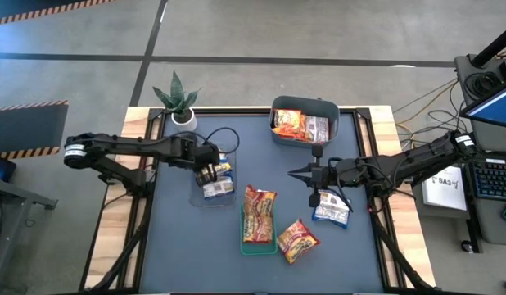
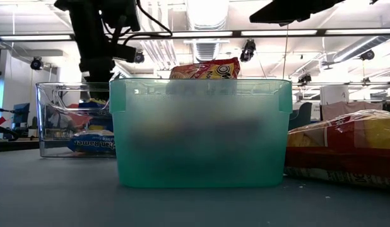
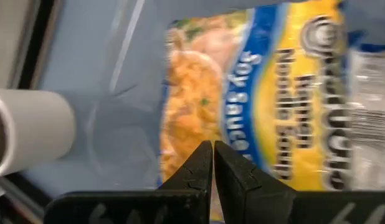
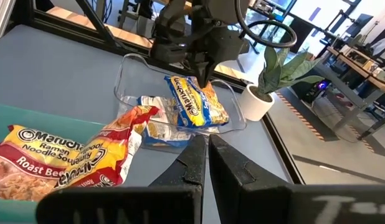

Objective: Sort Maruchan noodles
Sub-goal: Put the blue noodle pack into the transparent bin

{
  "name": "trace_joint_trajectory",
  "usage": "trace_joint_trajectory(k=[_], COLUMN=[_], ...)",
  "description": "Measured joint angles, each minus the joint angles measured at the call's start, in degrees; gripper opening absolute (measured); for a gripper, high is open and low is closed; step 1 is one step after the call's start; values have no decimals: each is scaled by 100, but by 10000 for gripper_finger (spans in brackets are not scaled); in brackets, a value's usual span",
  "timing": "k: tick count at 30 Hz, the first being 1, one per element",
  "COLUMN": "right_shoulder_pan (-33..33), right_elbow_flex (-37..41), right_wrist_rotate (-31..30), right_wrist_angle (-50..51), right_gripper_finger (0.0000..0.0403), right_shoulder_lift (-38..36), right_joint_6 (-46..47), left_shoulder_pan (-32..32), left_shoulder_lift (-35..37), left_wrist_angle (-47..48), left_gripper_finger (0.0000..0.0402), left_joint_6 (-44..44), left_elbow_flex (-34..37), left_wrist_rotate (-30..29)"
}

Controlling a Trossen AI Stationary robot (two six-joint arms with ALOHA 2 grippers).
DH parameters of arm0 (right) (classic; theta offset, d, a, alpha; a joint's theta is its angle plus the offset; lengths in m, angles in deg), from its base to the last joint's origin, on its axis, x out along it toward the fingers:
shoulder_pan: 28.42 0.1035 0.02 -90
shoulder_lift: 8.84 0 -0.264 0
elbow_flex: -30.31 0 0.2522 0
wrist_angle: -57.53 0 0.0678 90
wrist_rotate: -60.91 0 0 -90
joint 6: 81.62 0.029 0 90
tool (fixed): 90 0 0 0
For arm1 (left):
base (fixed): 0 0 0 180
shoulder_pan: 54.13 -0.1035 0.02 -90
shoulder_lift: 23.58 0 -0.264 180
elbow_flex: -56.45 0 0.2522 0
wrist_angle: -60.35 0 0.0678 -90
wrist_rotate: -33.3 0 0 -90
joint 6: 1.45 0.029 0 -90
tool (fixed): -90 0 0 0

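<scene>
A clear bin [image 1: 214, 197] at the table's left holds blue-and-yellow Maruchan noodles [image 3: 273, 93]; one packet [image 4: 195, 102] lies tilted on the others. My left gripper [image 1: 205, 174] is shut above that bin, pointing steeply down at the tilted packet's raised end. A green bin [image 2: 201, 132] near the front holds orange packets [image 1: 259, 215]. Another orange packet [image 1: 296, 240] lies flat on the table to its right. My right gripper [image 1: 298, 174] hovers shut and nearly level over mid-table, holding nothing. A blue packet [image 1: 331, 211] lies under the right arm. My left gripper's shut fingertips [image 4: 202, 78] come from above at the raised end [image 4: 189, 84] of the tilted blue-and-yellow packet. Whether they touch it, I cannot tell. The packet's lower end rests on the other packets in the clear bin.
A grey-blue bin [image 1: 304, 102] at the far middle holds orange and silver packets. A potted plant [image 1: 178, 98] in a white pot stands at the far left corner, close to the clear bin. Bare mat shows at the front left and front right.
</scene>
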Motion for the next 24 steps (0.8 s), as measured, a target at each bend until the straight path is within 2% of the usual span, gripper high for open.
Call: trace_joint_trajectory(k=[11,19,24], right_shoulder_pan=[0,0,0], right_elbow_flex=[0,0,0], right_wrist_rotate=[0,-1,-2], right_wrist_angle=[-2,-3,-3], right_gripper_finger=[9,9,9], right_shoulder_lift=[0,0,0], right_joint_6=[-37,-37,-37], left_shoulder_pan=[-156,-165,-165], left_shoulder_lift=[-94,-729,-1030], left_wrist_angle=[-570,-1013,-944], left_gripper_finger=[0,0,0], left_joint_6=[-27,214,227], left_elbow_flex=[291,240,22], left_wrist_rotate=[-396,-743,-807])
